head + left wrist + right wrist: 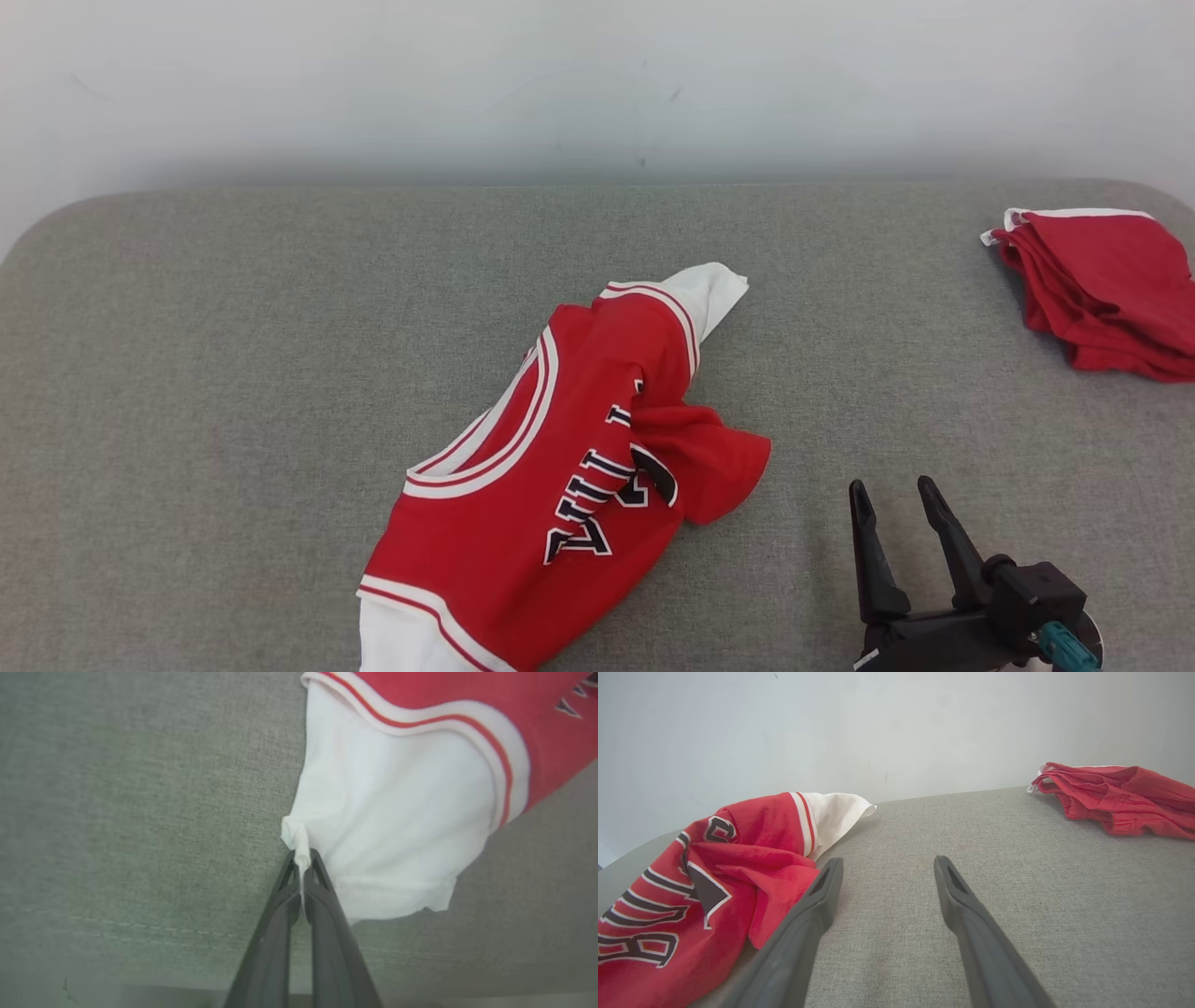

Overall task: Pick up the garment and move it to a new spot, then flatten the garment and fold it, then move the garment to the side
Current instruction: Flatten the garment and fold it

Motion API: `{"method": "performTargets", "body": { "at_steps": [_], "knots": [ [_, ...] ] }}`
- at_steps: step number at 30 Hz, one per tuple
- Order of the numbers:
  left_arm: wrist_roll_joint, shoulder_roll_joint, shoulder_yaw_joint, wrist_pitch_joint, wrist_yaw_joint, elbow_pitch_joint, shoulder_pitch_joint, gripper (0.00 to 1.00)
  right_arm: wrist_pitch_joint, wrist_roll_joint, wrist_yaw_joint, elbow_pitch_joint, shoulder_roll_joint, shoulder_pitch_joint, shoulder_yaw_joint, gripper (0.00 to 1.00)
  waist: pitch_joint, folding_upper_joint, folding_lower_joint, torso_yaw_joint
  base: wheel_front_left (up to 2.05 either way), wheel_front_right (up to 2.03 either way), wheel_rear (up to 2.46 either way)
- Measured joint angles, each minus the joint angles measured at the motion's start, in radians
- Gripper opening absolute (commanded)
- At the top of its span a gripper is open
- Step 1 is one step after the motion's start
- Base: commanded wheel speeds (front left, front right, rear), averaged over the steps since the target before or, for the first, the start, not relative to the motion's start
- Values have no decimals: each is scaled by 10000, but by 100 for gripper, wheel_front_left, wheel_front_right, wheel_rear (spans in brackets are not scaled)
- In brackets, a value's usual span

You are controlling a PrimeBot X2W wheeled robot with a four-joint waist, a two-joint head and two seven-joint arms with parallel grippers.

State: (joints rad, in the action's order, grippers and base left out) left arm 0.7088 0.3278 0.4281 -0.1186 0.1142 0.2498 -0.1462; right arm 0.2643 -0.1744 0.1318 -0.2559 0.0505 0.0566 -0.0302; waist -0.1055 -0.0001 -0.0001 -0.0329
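The garment (551, 467) is a red jersey with white sleeves, striped trim and dark lettering, lying crumpled in the middle of the grey table (233, 327). One white sleeve (397, 826) fills the left wrist view, and my left gripper (302, 856) is shut on a pinch of its hem edge. Over bare cloth to the right of the garment, my right gripper (892, 492) stands open with nothing between its fingers. In the right wrist view the garment (705, 891) lies just left of that open gripper (887, 868).
A pile of folded red clothes (1111, 289) sits at the table's far right edge, also seen as the red pile (1120, 798) from the right wrist. A pale wall (597, 84) stands behind the table. A seam (140, 926) runs near the table's front edge.
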Motion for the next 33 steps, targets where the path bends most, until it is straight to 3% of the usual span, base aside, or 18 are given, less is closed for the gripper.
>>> {"method": "performTargets", "body": {
  "at_steps": [1, 2, 10, 18, 23, 33],
  "knots": [
    [0, 6, -46, -86, 0, -4, 76, 47, 0, 0, 0, 0, 2, -5, 0, 100, 6, 0, 0, -3, 0, 0, 0],
    [0, 27, -77, -109, -2, -25, 148, 100, 0, 0, 0, 2, 0, -6, -2, 100, 13, 0, 0, -5, 0, 0, 0],
    [-719, 779, -435, -819, 104, -915, 920, 100, 0, -12, 0, 27, -4, -8, -21, 100, -19, 1, 2, 49, 0, 0, 0],
    [-1210, 1394, -414, -230, 27, -1544, 2293, 100, 0, -128, 0, 4, -2, 114, -75, 100, -149, 1, 1, 381, 0, 0, 0],
    [-1260, 1310, -253, 73, -236, -1237, 3386, 100, 0, -267, 0, 6, -2, 291, -155, 100, -294, 1, 2, 769, 0, 0, 0],
    [-1160, 573, 253, 414, -1296, 694, 5823, 100, 0, -324, 0, -36, 4, 434, -111, 100, -659, 2, 2, 1627, 0, 0, 0]
  ]
}}
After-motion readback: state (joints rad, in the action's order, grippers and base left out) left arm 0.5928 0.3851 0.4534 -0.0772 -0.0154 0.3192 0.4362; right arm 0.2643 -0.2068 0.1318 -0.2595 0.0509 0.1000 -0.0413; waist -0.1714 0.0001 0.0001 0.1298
